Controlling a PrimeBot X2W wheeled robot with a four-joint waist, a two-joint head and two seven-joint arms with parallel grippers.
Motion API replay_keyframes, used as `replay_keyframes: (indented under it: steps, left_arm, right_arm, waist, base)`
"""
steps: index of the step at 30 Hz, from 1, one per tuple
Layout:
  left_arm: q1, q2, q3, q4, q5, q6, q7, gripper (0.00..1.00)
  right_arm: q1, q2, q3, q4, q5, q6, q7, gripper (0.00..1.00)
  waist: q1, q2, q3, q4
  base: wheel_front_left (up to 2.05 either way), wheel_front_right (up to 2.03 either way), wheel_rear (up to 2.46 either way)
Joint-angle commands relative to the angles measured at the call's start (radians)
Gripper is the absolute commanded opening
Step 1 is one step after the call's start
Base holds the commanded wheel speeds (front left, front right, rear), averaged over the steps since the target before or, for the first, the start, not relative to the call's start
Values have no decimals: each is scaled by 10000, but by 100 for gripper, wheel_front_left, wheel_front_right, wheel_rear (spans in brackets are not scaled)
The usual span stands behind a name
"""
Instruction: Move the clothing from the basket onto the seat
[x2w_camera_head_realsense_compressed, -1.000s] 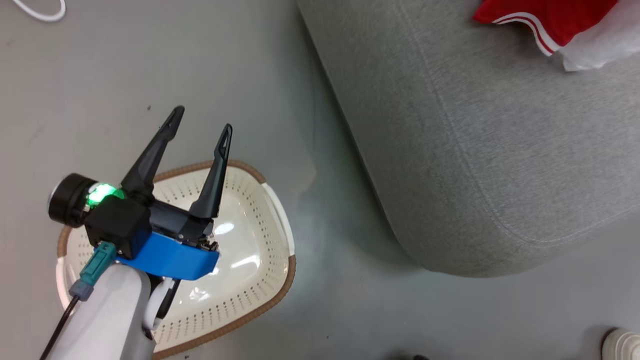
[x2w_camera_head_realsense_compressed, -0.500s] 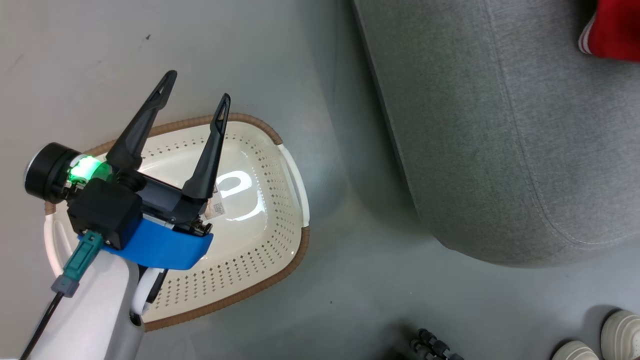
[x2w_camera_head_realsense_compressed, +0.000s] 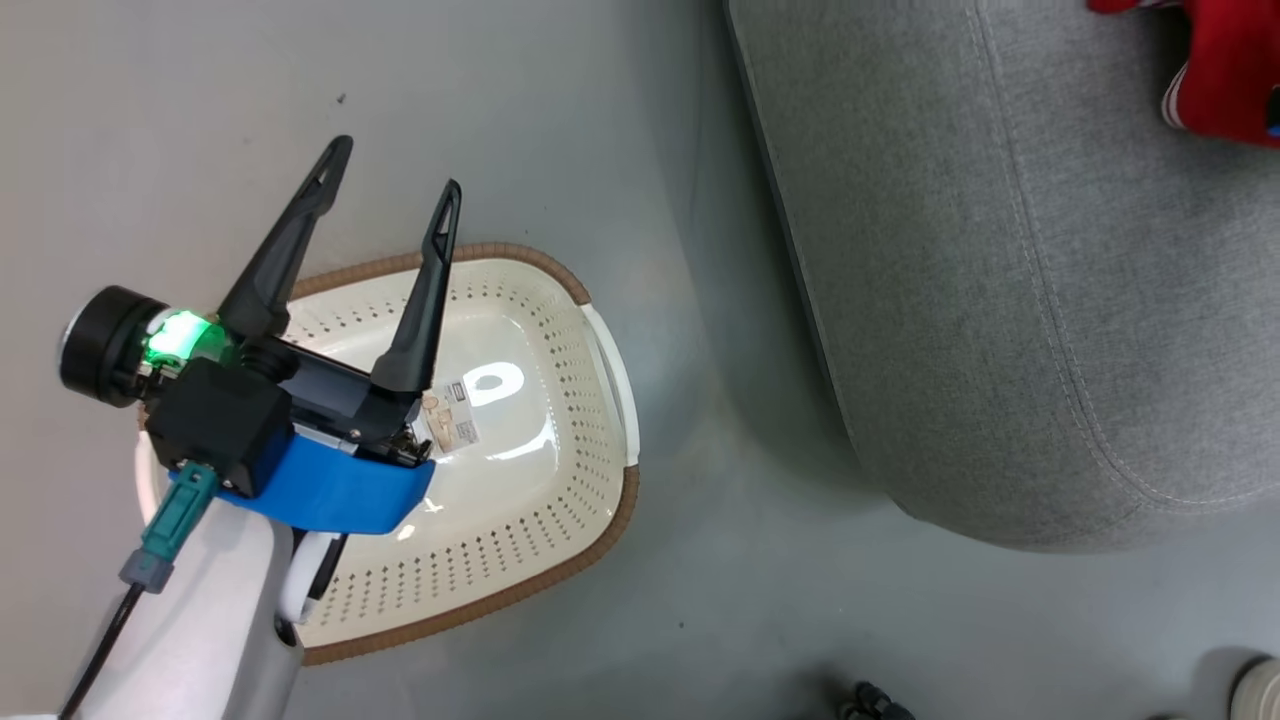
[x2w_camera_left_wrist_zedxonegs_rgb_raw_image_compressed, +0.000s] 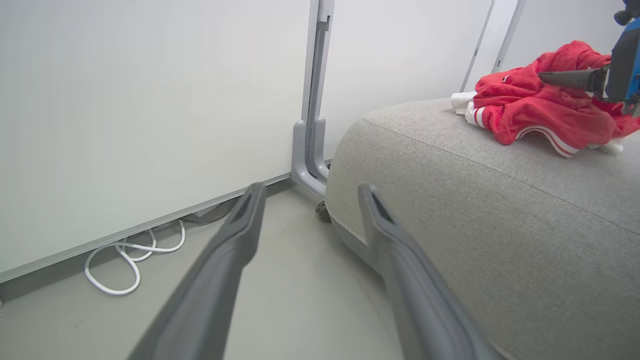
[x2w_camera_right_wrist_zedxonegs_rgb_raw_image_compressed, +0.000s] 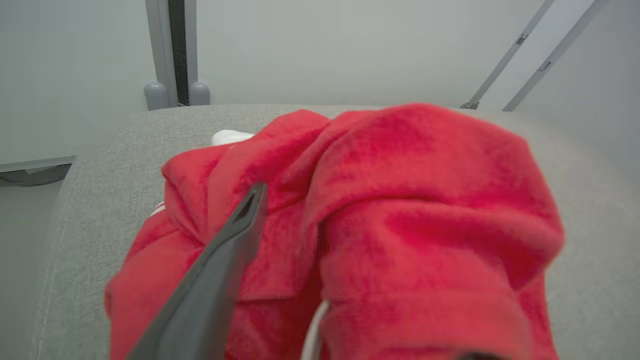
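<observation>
The smooth grey floor (x2w_camera_head_realsense_compressed: 700, 620) runs under and around the seat (x2w_camera_head_realsense_compressed: 1000, 250), a large light grey fabric-upholstered couch cushion with rounded corners and stitched seams. Behind the seat stand white wall panels (x2w_camera_left_wrist_zedxonegs_rgb_raw_image_compressed: 150, 100), joined by a grey upright post (x2w_camera_left_wrist_zedxonegs_rgb_raw_image_compressed: 312, 125) whose foot meets the floor just beside the seat's rounded end.

On the floor to the left of the seat, near it but not touching, sits the oval cream-white perforated plastic basket (x2w_camera_head_realsense_compressed: 565, 470) with a brown woven-look rim. Its glossy bottom shows, with a small printed label (x2w_camera_head_realsense_compressed: 458, 415) on it.

The clothing, a rumpled red fleece garment with white stripes (x2w_camera_left_wrist_zedxonegs_rgb_raw_image_compressed: 530, 107), lies on top of the seat toward its far end. It rests partly over a bit of white cloth (x2w_camera_left_wrist_zedxonegs_rgb_raw_image_compressed: 462, 100).

The left gripper (x2w_camera_head_realsense_compressed: 396, 167) hangs over the basket's side farthest from the seat. Its two long dark fingers are spread wide with nothing between them.

The right gripper (x2w_camera_right_wrist_zedxonegs_rgb_raw_image_compressed: 310, 195) is over the seat, right at the red garment. One finger (x2w_camera_right_wrist_zedxonegs_rgb_raw_image_compressed: 220, 270) lies against the fleece, well off the middle of the right wrist view as a spread jaw stands. The other finger is hidden by the cloth.

A white cable (x2w_camera_left_wrist_zedxonegs_rgb_raw_image_compressed: 125, 260) lies looped on the floor at the wall's foot, well apart from the seat. The toe of a pale shoe (x2w_camera_head_realsense_compressed: 1255, 685) is on the floor near the seat's near corner.
</observation>
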Motion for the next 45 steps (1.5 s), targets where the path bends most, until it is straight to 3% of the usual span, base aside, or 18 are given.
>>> replay_keyframes:
  steps: [1,11,21,28,39,45]
  left_arm:
    - [-35,-69,-43,102,-65,47,-94,100]
    - [652,-695,79,1297,-542,38,-367,100]
    - [1853,-1431,650,1994,-991,-196,-378,100]
    - [2733,-1857,1243,2399,-918,-235,-380,100]
    - [3491,-2249,2104,3109,-818,-161,-381,100]
    - [3752,-2429,2570,3258,-734,-147,-381,100]
  right_arm:
    - [186,18,-40,93,-31,2,-115,100]
    - [1703,406,-109,-192,399,2,-496,100]
    - [3880,950,507,-1138,690,2,-502,100]
    - [5823,1403,1081,-2655,1045,2,-443,100]
    - [8734,1776,2484,-5885,1122,2,-323,100]
    - [9922,1957,2941,-6890,1292,2,-244,100]
  waist:
    - [-1,0,-337,111]
    - [-1,0,-2295,516]
    - [-1,0,-4308,1069]
    - [-1,0,-5534,1546]
    - [-1,0,-6456,2265]
    - [-1,0,-6704,2709]
  base:
    - [0,0,0]
    - [0,0,0]
    - [0,0,0]
    - [0,0,0]
    - [0,0,0]
    - [0,0,0]
